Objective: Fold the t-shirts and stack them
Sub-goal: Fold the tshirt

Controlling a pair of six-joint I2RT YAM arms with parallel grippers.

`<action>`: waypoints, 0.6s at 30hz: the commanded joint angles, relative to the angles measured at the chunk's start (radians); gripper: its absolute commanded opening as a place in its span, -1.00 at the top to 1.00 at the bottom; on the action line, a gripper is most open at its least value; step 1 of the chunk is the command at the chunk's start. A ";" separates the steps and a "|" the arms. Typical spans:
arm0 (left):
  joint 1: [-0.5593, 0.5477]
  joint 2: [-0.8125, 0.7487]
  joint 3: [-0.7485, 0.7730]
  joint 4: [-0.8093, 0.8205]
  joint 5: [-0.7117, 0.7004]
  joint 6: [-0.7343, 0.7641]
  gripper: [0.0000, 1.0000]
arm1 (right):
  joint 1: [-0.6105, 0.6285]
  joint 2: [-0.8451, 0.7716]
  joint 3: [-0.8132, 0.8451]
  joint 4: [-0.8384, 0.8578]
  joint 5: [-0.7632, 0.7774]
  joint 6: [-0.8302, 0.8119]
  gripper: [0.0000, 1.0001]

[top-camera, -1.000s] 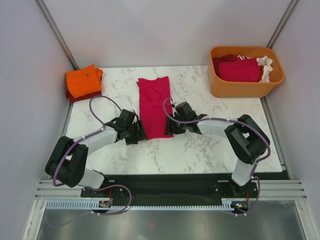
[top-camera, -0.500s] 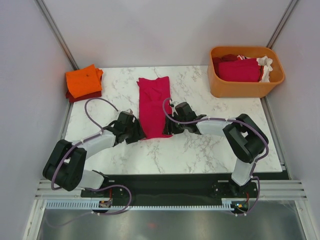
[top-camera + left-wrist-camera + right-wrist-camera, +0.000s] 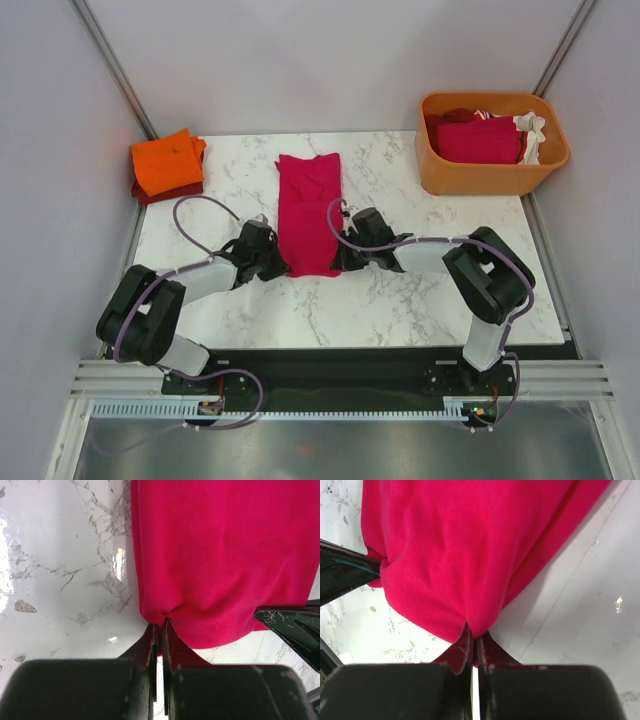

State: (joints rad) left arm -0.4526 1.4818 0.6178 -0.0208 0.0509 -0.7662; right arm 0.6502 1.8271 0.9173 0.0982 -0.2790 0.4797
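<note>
Top external view: we see the pink shirt (image 3: 308,212) lying as a long narrow strip down the middle of the marble table (image 3: 420,300), with its collar end away from the arms. The left gripper (image 3: 281,264) sits at the near left corner of the strip and the right gripper (image 3: 340,262) at the near right corner, both low over the tabletop. At the far left corner of the table a folded orange shirt (image 3: 167,162) lies on a folded dark red shirt (image 3: 152,194). At the far right corner stands an orange tub (image 3: 490,178) holding a crimson garment (image 3: 478,140), with a white cloth (image 3: 530,135) at its right end.

Left wrist view: we see the left gripper's fingers (image 3: 149,641) pressed together on the near left corner of the pink shirt, where the cloth puckers into a small gather right at the tips. Beyond them the shirt lies flat on the table. A dark finger of the right gripper shows at the right edge, against the hem.

Right wrist view: we see the right gripper's fingers (image 3: 461,649) clamped on the near right corner of the hem, the cloth drawn to a point between the tips. The shirt spreads away across the table, and a dark part of the left gripper shows at the left edge by the opposite corner.
</note>
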 commanded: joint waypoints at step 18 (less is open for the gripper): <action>-0.116 -0.535 -0.129 -0.375 0.007 -0.104 0.95 | 0.085 -0.489 -0.408 -0.195 -0.009 0.209 1.00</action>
State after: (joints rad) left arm -0.5648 1.0336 0.4629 -0.2287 0.1383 -0.8364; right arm 0.7216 1.4521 0.5369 0.0814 -0.3397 0.6567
